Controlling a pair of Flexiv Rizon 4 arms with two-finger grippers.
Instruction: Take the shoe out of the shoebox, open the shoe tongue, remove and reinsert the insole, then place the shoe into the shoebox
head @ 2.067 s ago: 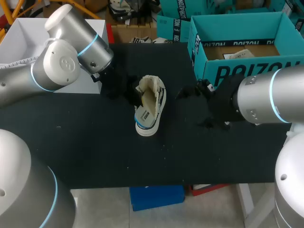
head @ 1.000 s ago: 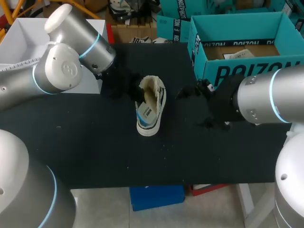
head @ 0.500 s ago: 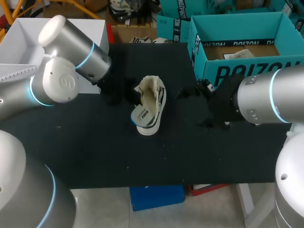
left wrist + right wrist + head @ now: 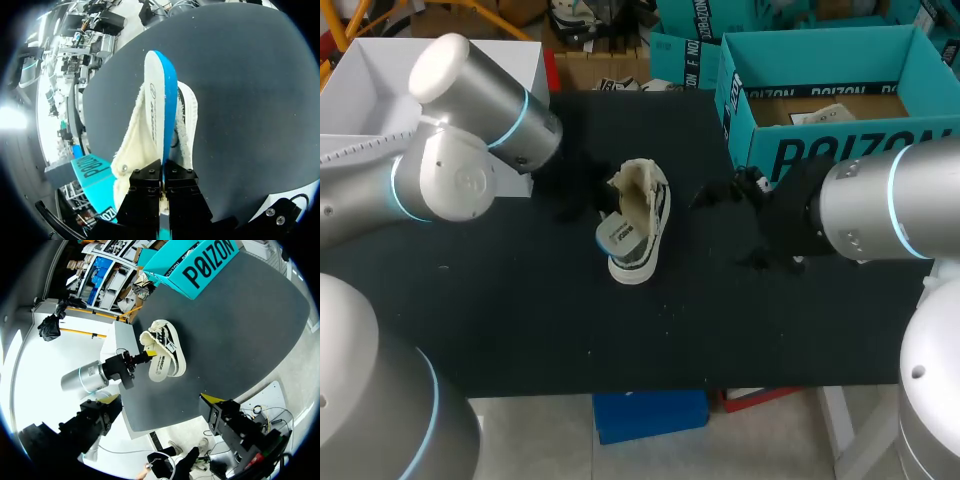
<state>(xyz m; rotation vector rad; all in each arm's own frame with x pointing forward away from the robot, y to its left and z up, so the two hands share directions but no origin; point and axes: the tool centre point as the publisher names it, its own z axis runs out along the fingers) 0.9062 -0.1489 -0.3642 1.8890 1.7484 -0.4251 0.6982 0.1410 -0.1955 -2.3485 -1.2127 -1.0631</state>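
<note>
The insole (image 4: 159,100) is pinched by the left gripper (image 4: 163,172) over the shoe (image 4: 129,150), its near end hidden by the fingers (image 4: 145,192); the right gripper (image 4: 161,400) is spread open.

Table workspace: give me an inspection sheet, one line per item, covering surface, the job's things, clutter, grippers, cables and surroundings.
Surface: black table, no spill seen.
Job's things: the shoe rests near the table's middle, outside the shoebox. The insole sticks partly out of the shoe. The shoebox stands open at the far right corner.
Clutter: a pale sheet lies inside the shoebox; an open white box stands at the far left corner.
Grippers: left gripper shut on the insole's end. Right gripper open, empty, apart from the shoe.
Cables: nothing seen on the table.
Surroundings: nothing seen reaching over the table.
</note>
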